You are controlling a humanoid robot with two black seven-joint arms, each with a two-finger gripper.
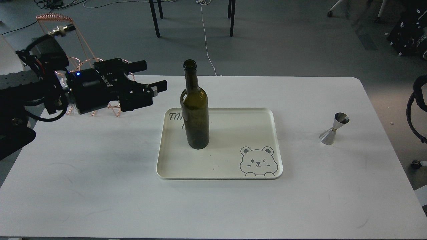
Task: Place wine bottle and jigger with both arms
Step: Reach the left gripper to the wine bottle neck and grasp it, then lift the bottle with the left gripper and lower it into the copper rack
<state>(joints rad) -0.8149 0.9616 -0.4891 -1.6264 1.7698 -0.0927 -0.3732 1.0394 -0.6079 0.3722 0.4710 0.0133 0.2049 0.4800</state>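
Note:
The wine bottle (195, 113), dark olive green, stands upright on the left part of a cream tray (233, 166) with a bear drawing. My left gripper (155, 76) is open and empty, level with the bottle's shoulder and a short way to its left, fingers pointing at it. The jigger (334, 129), small and shiny steel, stands upright on the table to the right of the tray. Of my right arm only a black cable loop (415, 110) at the right edge and some dark parts in the top right corner show.
A copper wire bottle rack (55, 20) stands at the table's back left, mostly hidden behind my left arm. The white table (100, 186) holds the tray in its middle. Chair legs and dark equipment stand on the floor beyond.

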